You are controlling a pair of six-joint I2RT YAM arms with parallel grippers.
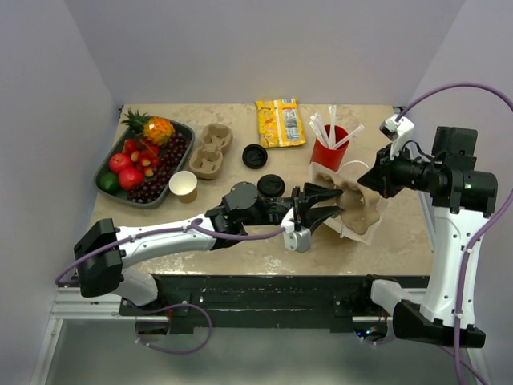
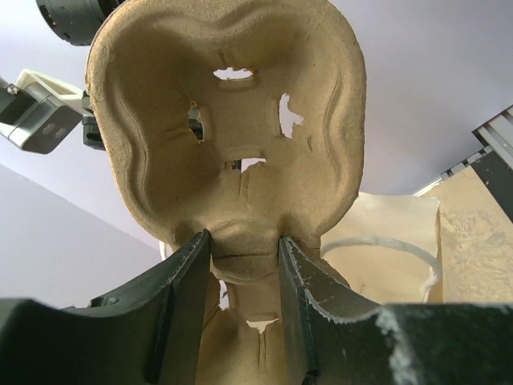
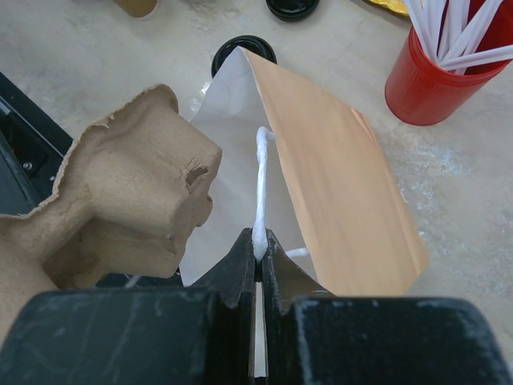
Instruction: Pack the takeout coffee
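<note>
The takeout coffee (image 1: 271, 185), a brown cup with a black lid, stands mid-table just behind my left arm. Its lid shows past the bag in the right wrist view (image 3: 243, 50). My left gripper (image 1: 325, 207) (image 2: 244, 257) is shut on the narrow middle of a brown pulp cup carrier (image 1: 361, 210) (image 2: 224, 144) (image 3: 120, 192), held tilted at the mouth of the brown paper bag (image 1: 330, 178) (image 3: 321, 176). My right gripper (image 1: 370, 178) (image 3: 258, 241) is shut on the bag's white handle (image 3: 259, 160) and holds the bag open.
A loose black lid (image 1: 255, 156), a lidless paper cup (image 1: 183, 186) and a second pulp carrier (image 1: 210, 150) lie behind the left arm. A fruit tray (image 1: 187, 131) is at far left. A red cup of straws (image 1: 329, 150) and a yellow packet (image 1: 280, 122) are at the back.
</note>
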